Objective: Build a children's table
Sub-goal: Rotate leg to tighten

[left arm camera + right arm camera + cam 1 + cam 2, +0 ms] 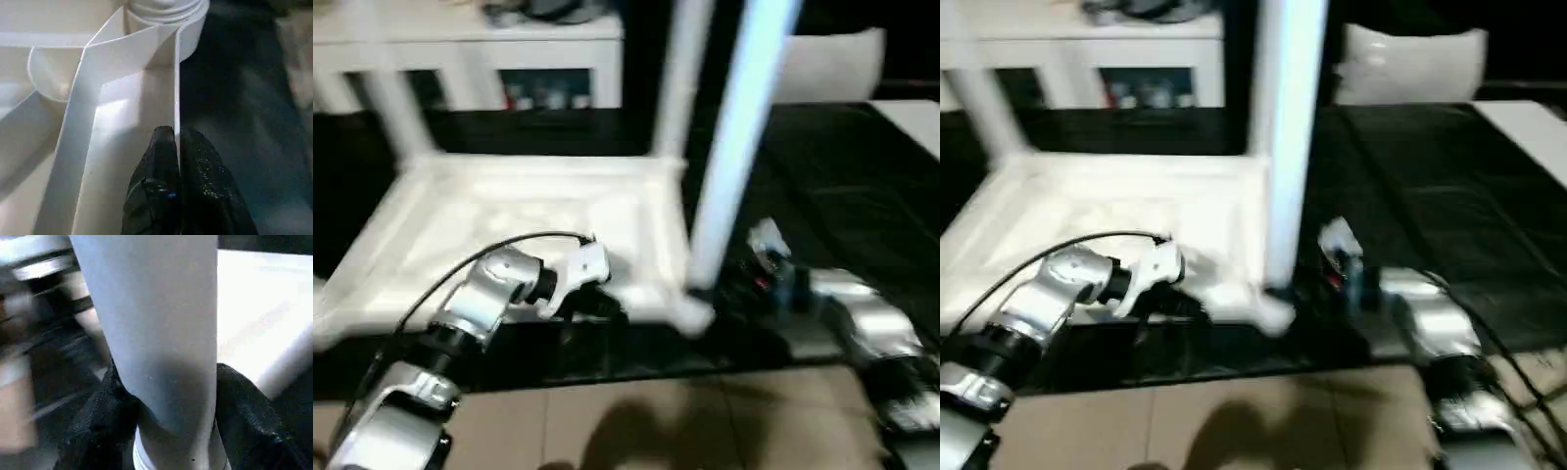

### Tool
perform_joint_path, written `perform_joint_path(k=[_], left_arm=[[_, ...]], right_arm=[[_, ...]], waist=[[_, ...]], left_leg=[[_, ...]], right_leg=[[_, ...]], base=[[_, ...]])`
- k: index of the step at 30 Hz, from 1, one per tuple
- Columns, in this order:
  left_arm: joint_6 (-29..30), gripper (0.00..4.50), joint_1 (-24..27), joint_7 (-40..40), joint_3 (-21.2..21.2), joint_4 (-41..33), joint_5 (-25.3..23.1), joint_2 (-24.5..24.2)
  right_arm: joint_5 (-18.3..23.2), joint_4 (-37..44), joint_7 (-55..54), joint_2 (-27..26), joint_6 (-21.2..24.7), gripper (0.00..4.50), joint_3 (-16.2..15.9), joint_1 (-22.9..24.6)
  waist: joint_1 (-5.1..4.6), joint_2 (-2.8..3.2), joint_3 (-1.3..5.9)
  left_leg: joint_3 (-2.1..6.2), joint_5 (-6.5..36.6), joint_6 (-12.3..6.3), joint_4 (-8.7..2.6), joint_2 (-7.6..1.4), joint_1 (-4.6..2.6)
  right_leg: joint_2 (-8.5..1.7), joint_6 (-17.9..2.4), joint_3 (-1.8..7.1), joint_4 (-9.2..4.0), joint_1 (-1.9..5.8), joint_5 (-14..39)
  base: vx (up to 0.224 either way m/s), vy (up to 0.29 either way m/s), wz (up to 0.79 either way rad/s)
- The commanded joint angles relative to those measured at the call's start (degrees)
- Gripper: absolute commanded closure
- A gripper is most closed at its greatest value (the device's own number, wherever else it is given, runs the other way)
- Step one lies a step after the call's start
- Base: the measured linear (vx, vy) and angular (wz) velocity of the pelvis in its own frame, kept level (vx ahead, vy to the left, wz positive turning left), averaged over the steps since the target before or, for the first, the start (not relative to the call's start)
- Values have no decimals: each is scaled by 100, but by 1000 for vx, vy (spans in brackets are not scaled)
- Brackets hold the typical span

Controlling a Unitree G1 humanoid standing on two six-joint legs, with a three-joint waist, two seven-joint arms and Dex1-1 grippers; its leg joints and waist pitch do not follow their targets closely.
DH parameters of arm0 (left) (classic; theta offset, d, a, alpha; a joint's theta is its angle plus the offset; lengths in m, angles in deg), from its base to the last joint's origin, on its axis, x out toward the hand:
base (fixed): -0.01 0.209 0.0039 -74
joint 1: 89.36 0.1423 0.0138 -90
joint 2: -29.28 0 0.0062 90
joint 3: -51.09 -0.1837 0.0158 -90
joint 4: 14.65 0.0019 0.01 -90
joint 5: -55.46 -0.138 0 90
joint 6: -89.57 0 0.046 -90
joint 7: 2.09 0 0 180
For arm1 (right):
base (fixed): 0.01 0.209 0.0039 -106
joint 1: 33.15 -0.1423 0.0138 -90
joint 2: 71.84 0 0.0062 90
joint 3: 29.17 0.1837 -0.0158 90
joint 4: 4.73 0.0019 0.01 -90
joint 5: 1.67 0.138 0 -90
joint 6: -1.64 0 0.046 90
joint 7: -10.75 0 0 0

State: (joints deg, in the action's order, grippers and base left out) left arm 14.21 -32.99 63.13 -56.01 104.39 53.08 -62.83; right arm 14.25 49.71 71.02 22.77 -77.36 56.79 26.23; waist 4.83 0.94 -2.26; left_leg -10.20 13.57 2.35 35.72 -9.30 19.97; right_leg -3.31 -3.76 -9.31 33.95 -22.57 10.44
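Tabletop (524,211) lies underside up on the dark bench | left gripper (177,147) clenched on its rim wall; right gripper (166,431) grasping the near-corner leg (734,147) | keep leg upright, screw into socket | cabinet (460,49) behind, two far legs near.

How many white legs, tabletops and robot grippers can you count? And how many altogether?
White legs standing up: 3 (far left leg, far right leg, near leg)
White tabletop, upside down: 1
Black grippers: 2 (left gripper, right gripper)
Total: 6
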Motion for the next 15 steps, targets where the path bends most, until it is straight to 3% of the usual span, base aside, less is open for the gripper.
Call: perform_joint_path(k=[1,2,4,6,7,8,10,15], left_arm=[[143,450,-84,-116,-41,-499,319,470],[297,450,-138,-489,26,-468,277,674],[328,450,-216,-787,80,-358,246,839],[338,450,-304,-1111,89,-247,130,988],[342,450,-316,-1168,92,-237,104,1015],[350,450,-331,-1236,102,-225,78,1048],[321,450,-348,-1271,89,-203,22,1028],[14,450,-290,-1139,76,-164,-64,733]], right_arm=[[-342,-207,-1109,-270,541,244,-82,-24],[-391,-98,-1546,-486,729,247,-44,-75],[-500,-42,-1925,-672,690,247,-54,-133],[-541,-288,-2113,-896,378,247,-4,-277],[-525,-387,-2127,-942,281,247,23,-321],[-516,-491,-2159,-985,180,195,50,-367],[-520,-489,-2167,-962,136,195,67,-376],[-397,52,-1692,-655,97,143,147,-69]], waist=[[33,-58,359],[23,-62,362],[5,-97,374],[24,-89,388],[23,-75,388],[29,-70,384],[39,-19,384],[89,-41,409]], left_leg=[[234,177,-366,-410,-457,36],[234,127,-386,-407,-460,37],[222,-19,-462,-390,-429,56],[187,-127,-573,-372,-366,84],[189,-134,-595,-375,-375,79],[190,-120,-614,-376,-381,74],[219,-85,-656,-387,-449,55],[222,-267,-766,-366,-489,54]], right_leg=[[-721,-175,447,-549,397,1962],[-720,-218,461,-526,397,1849],[-721,-268,466,-506,398,1686],[-710,-202,465,-508,404,1693],[-697,-183,453,-513,393,1720],[-695,-181,452,-525,391,1732],[-703,-229,452,-502,374,1615],[-739,-511,499,-387,378,979]], base=[[0,0,0],[0,0,0],[0,0,0],[0,0,0],[0,0,0],[0,0,0],[0,0,0],[0,0,0]])
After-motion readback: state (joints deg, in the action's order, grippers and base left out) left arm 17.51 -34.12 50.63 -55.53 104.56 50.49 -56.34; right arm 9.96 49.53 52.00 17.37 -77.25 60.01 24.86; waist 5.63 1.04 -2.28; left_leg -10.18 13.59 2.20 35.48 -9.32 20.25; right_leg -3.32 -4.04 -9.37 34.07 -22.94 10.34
